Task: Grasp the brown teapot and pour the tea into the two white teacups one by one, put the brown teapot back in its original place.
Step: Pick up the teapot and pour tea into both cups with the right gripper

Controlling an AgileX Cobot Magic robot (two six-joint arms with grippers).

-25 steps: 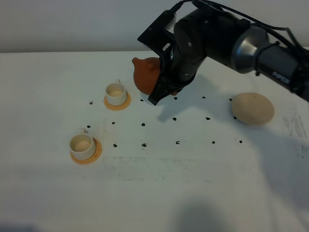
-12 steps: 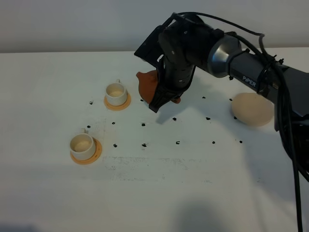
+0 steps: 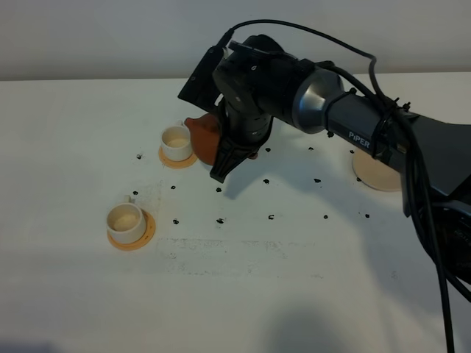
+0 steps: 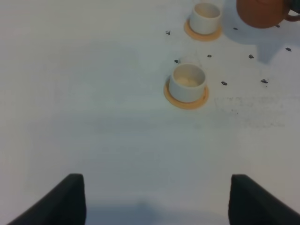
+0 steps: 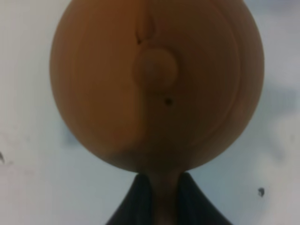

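My right gripper [image 3: 224, 156] reaches across the middle, shut on the loop handle of the brown teapot [image 3: 202, 136]. The pot hangs close beside the far white teacup [image 3: 176, 141], with its spout turned toward that cup. In the right wrist view the teapot [image 5: 157, 82] fills the frame, lid knob up, and the handle sits between my right gripper's [image 5: 161, 201] dark fingers. The near teacup [image 3: 126, 220] stands on its orange saucer [image 3: 145, 232]. The left wrist view shows my left gripper [image 4: 154, 206] open above bare table, with the near teacup [image 4: 187, 81], far teacup [image 4: 206, 16] and teapot [image 4: 260, 11] beyond it.
The pale beige coaster [image 3: 374, 175] lies at the right, partly hidden behind the right arm [image 3: 353, 125]. Small black marks [image 3: 270, 217] dot the white table [image 3: 243, 294]. A black cable [image 3: 423, 220] runs down along the arm on the right.
The right arm has carried the teapot left and lower, from mid-table to right beside the far teacup. The cups and coaster have not moved.
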